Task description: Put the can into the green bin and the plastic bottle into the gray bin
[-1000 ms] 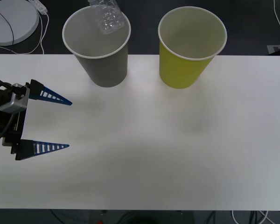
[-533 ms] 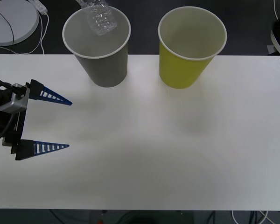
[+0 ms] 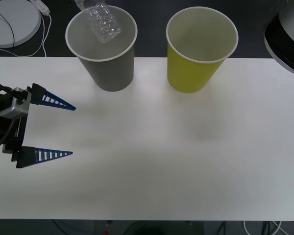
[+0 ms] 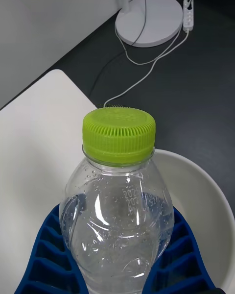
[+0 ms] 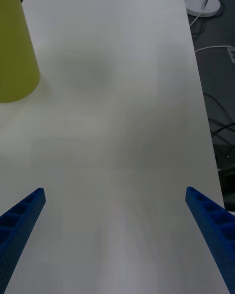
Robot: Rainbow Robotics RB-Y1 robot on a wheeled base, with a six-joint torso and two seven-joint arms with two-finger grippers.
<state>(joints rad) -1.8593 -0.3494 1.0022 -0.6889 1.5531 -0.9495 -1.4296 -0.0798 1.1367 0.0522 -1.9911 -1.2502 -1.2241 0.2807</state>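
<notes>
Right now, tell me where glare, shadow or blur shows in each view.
Front view: soft shadows on the table in front of the gray cup and green cup. Right wrist view: bright glints on the bottle held in the right claw; floor behind looks soft. Left wrist view: table blotchy, a faint shadow beside the green cup.

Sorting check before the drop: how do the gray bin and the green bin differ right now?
Colour: the gray bin has a gray wall, the green bin a yellow-green one. Place: the gray bin stands nearer the robot's left, the green bin nearer its right. State: the plastic bottle, clamped in the right gripper, hangs over the gray bin's mouth; nothing hangs over the green bin. Both are upright, same-sized, white-rimmed cups.
</notes>
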